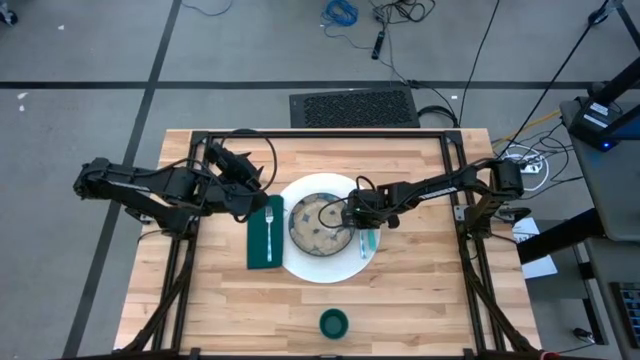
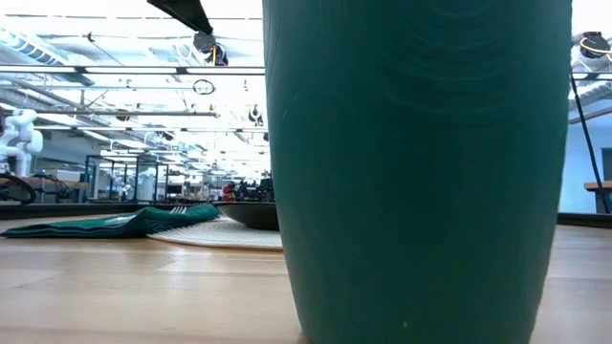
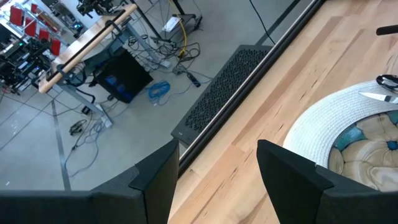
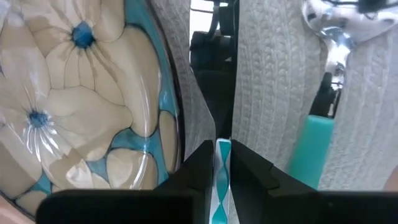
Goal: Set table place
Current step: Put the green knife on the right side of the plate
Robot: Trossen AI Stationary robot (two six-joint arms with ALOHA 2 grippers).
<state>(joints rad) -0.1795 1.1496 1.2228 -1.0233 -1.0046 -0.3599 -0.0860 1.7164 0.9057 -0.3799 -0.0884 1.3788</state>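
Filling the low view, the dark green cup [image 2: 421, 162] stands nearest, alone near the bench [image 1: 420, 300] front edge. Behind it sits the white ribbed placemat [image 1: 300, 262] carrying the beige-blue flowered bowl [image 1: 318, 225]. A fork [image 1: 270, 222] lies on the green napkin [image 1: 256, 250] just left. The right tool [image 1: 352, 213], fingers clamped on a thin teal-patterned handle [image 4: 222, 180], hovers over the placemat's right side beside the teal-handled spoon [image 4: 317, 140]. The left tool [image 1: 247, 172], fingers apart, waits beyond the napkin.
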